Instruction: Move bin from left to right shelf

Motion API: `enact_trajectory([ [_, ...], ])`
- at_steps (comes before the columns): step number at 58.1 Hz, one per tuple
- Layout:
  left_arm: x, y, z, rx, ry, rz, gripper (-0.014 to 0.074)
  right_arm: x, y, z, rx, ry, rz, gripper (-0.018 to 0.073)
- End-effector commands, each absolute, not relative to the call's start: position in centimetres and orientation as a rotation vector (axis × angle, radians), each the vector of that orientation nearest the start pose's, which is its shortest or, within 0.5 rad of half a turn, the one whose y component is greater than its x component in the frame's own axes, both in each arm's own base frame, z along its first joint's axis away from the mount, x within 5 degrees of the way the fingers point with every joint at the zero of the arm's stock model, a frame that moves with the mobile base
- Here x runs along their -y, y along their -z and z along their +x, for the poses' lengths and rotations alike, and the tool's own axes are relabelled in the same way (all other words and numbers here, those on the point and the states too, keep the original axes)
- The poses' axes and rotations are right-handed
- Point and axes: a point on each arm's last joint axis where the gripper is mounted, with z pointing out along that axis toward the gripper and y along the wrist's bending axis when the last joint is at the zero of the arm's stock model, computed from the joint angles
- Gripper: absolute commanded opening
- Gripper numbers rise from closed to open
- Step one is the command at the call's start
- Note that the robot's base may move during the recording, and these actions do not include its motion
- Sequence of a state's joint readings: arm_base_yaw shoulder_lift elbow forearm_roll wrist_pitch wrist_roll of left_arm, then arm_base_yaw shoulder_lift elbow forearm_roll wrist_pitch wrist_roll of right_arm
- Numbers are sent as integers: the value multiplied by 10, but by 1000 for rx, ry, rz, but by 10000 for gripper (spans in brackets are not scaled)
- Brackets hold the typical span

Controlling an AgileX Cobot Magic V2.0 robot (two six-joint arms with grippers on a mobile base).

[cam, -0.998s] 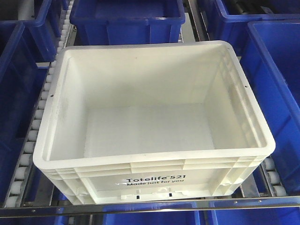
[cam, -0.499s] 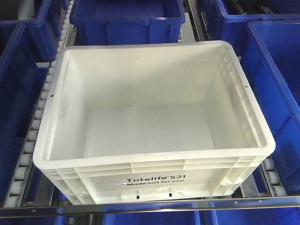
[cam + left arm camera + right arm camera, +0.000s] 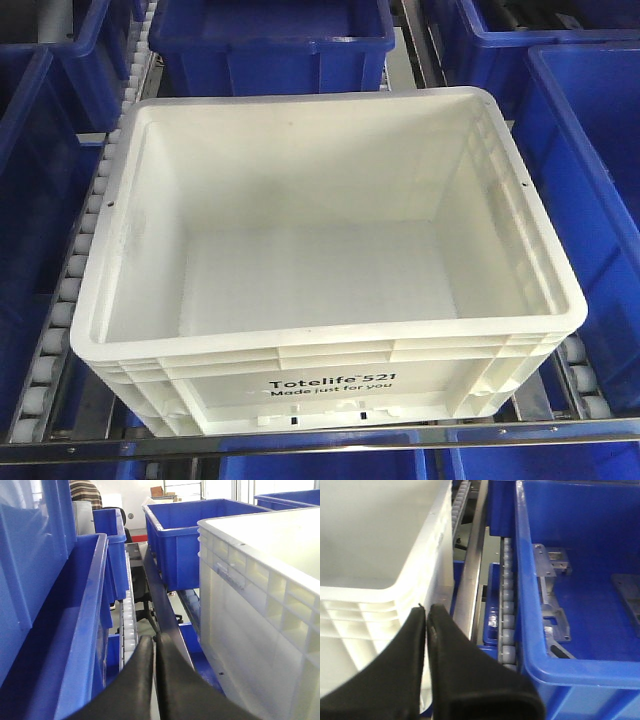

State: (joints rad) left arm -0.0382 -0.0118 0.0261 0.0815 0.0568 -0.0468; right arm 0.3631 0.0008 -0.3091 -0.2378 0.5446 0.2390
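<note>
The metal flow rack, steel rails carrying rows of small white rollers behind a flat steel front bar, fills the front view, crowded with dark blue plastic totes on every side. Sitting on its rollers in the middle lane, front face against the bar, is the large white rectangular plastic bin, empty, ribbed under the rim and printed "Totelife 521 Made just for you". The arms are in front of the rack: the left gripper pointing toward the gap between the bin's left wall and a blue tote, the right gripper just beside the bin's right front corner. Both sets of black fingers are pressed together with nothing between them. Whether this is the left or the right shelf cannot be told, so the step is either a lift not yet begun or a placement just finished. If a lift, each claw must open and catch the ribbed rim.
</note>
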Motion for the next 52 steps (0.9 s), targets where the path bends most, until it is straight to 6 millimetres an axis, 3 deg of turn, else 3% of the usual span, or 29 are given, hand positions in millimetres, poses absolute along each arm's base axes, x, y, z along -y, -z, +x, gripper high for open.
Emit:
enact_trajectory([
  [1, 3, -201, 56, -1479, 18, 51, -6, -1, -277, 35, -1597, -143, -148, -8],
  [18, 3, -201, 56, -1479, 18, 51, -6, -1, -224, 56, -1466, -10, -18, -8],
  [28, 3, -201, 56, -1479, 18, 51, -6, -1, -206, 59, -1448, -17, 7, -8],
  [52, 3, -201, 56, -1479, 18, 51, -6, -1, -203, 59, -1470, 5, -14, -8],
])
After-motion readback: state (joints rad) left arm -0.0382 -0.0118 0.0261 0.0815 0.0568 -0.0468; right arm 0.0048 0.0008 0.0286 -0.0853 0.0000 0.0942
